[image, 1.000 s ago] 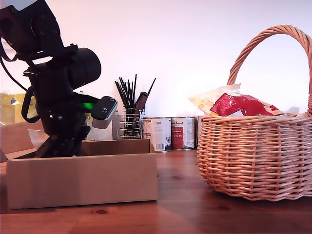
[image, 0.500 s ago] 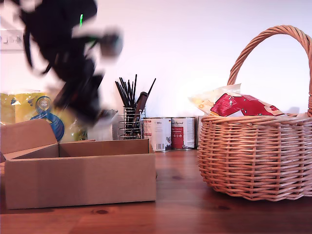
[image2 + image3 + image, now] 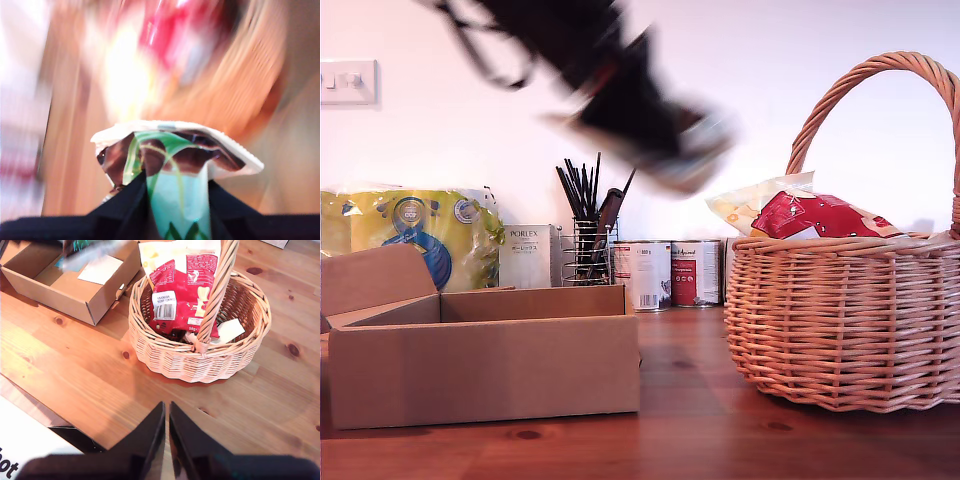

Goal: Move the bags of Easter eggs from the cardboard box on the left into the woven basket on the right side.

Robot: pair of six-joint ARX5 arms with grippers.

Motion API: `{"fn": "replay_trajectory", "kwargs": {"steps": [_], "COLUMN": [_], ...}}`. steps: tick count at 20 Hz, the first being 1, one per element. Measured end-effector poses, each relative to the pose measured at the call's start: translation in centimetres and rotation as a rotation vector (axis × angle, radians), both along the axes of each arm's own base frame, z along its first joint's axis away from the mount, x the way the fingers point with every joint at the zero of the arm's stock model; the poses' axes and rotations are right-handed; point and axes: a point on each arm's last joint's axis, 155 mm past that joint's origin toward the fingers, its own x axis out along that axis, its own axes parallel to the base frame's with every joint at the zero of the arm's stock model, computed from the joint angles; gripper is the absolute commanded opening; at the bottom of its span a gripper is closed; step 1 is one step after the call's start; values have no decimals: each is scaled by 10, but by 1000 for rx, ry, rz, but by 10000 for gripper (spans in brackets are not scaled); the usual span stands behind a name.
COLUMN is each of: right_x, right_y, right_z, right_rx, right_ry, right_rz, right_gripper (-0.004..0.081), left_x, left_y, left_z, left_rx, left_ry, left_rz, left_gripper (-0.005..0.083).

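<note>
While motion blurs everything behind, my first gripper (image 3: 175, 200) pinches a white-green bag (image 3: 175, 160).

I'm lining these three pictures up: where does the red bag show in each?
Exterior view: the red bag sticks out above the woven basket's rim, at the exterior view's right.
First wrist view: only a red blur, too smeared to tell.
Second wrist view: the red bag lies inside the basket, under its handle.
Shared landmark: the basket.
</note>
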Motion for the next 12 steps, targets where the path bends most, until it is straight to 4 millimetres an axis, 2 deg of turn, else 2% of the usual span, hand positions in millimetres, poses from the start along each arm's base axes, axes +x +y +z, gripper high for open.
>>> {"fn": "replay_trajectory", "kwargs": {"steps": [4,6,12], "right_x": [0,0,0], "right_y": [0,0,1], "right_z": [0,0,0], "right_rx": [0,0,0], "right_ry": [0,0,0], "right_rz": [0,0,5], "right_gripper": [-3,-3,-2], "left_x": [-6,-6,0], "left_y": [-30,-41,-70], "left_z": [38,42,3], "left_rx": [-164,-202,-186], "left_ry": [-66,-84,-60], "left_rz": [-54,-78,-107], "left_gripper": [160,160,160]}}
